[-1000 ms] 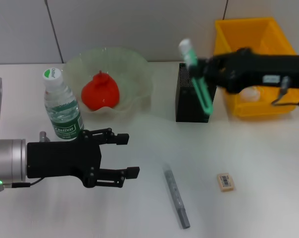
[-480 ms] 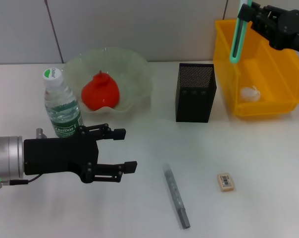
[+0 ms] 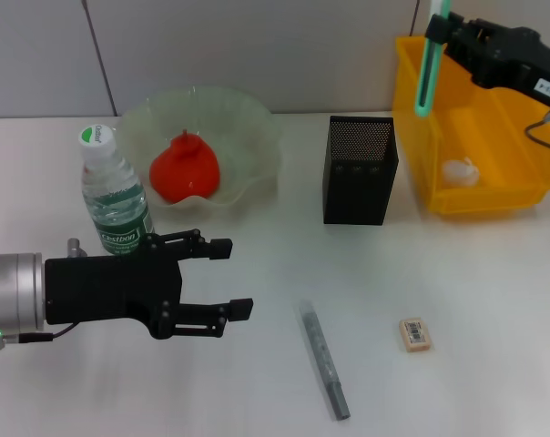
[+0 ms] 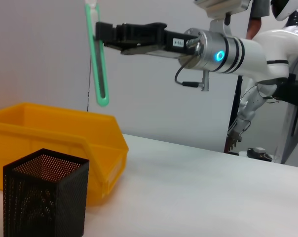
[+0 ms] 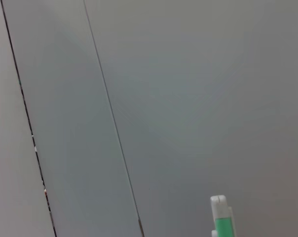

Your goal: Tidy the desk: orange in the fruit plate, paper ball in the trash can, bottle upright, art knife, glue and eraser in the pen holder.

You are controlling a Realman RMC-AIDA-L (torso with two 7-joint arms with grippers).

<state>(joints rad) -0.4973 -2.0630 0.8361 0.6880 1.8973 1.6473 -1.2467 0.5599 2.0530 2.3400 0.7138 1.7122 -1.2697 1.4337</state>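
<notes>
The right gripper (image 3: 450,35), clamped on the green glue stick (image 3: 428,68), hung upright at one o'clock above the yellow bin (image 3: 493,196). It needed moving toward eight o'clock, over the black pen holder (image 3: 358,182), before lowering. The left gripper (image 3: 222,278) sat open near seven o'clock.

Left tool (image 3: 228,278) hovers low, fingers spread; right tool (image 3: 445,35) raised, apparently clamped.
</notes>
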